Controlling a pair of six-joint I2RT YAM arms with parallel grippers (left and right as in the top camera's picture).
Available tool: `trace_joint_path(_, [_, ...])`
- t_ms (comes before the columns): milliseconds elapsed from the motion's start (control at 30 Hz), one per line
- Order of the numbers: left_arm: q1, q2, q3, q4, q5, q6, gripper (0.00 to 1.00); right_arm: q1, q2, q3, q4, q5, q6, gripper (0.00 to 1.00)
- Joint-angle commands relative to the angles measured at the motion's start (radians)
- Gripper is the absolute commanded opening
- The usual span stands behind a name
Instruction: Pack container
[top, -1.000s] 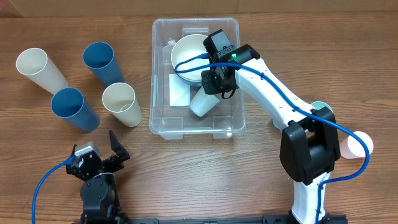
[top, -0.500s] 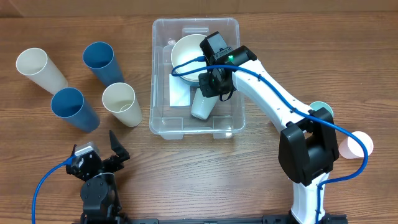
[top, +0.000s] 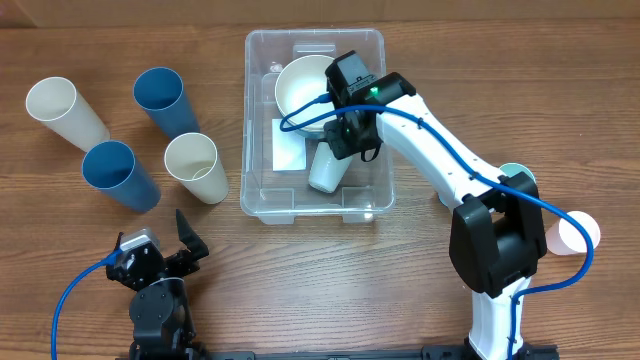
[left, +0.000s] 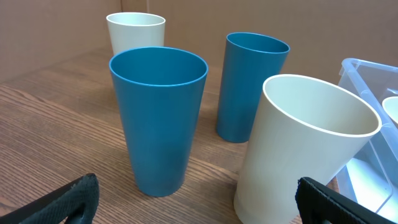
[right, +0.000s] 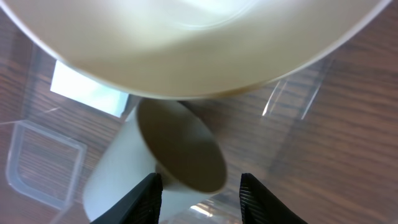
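The clear, rectangular plastic container (top: 262, 200) is sitting at the upper centre of the overhead view, its long axis running top to bottom. The right gripper (top: 352, 140) is hovering inside it, fingers partly spread and seemingly gripping nothing. Just beneath it, a white plastic cup (top: 326, 170) is lying on its side, slanting toward the lower left, beside a white round bowl (top: 300, 85). The container's right wall is standing close, so free room is lying straight upward. The left gripper (left: 200, 204) is waiting wide open and empty at the lower left, nearer the upright blue and cream cups (top: 120, 175).

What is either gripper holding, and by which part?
Nothing held. Left gripper open, empty. Right gripper open, straddling the rim of the white cup, which lies in the container.
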Motion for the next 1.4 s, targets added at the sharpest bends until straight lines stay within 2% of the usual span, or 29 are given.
trace_joint_path(0, [0.005, -0.005, -0.002, 0.000, -0.019, 0.020, 1.00, -0.032, 0.003, 0.021, 0.009, -0.037, -0.087, 0.42])
trace_joint_path(600, [0.005, -0.005, -0.002, 0.000, -0.019, 0.020, 1.00, -0.039, 0.003, 0.005, -0.006, -0.262, -0.299, 0.42])
trace_joint_path(1033, [0.005, -0.005, -0.002, 0.000, -0.019, 0.020, 1.00, -0.040, 0.003, -0.098, 0.111, -0.269, -0.321, 0.41])
trace_joint_path(1100, [0.005, -0.005, -0.002, 0.000, -0.019, 0.020, 1.00, -0.040, 0.003, -0.098, 0.113, -0.269, -0.321, 0.31])
trace_joint_path(1133, [0.005, -0.005, -0.002, 0.000, -0.019, 0.020, 1.00, -0.040, 0.003, -0.098, 0.113, -0.269, -0.320, 0.17])
trace_joint_path(1200, [0.005, -0.005, -0.002, 0.000, -0.019, 0.020, 1.00, -0.040, 0.003, -0.098, 0.111, -0.270, -0.317, 0.04])
trace_joint_path(1367, [0.005, -0.005, -0.002, 0.000, -0.019, 0.020, 1.00, -0.039, 0.003, -0.098, 0.109, -0.298, -0.316, 0.04])
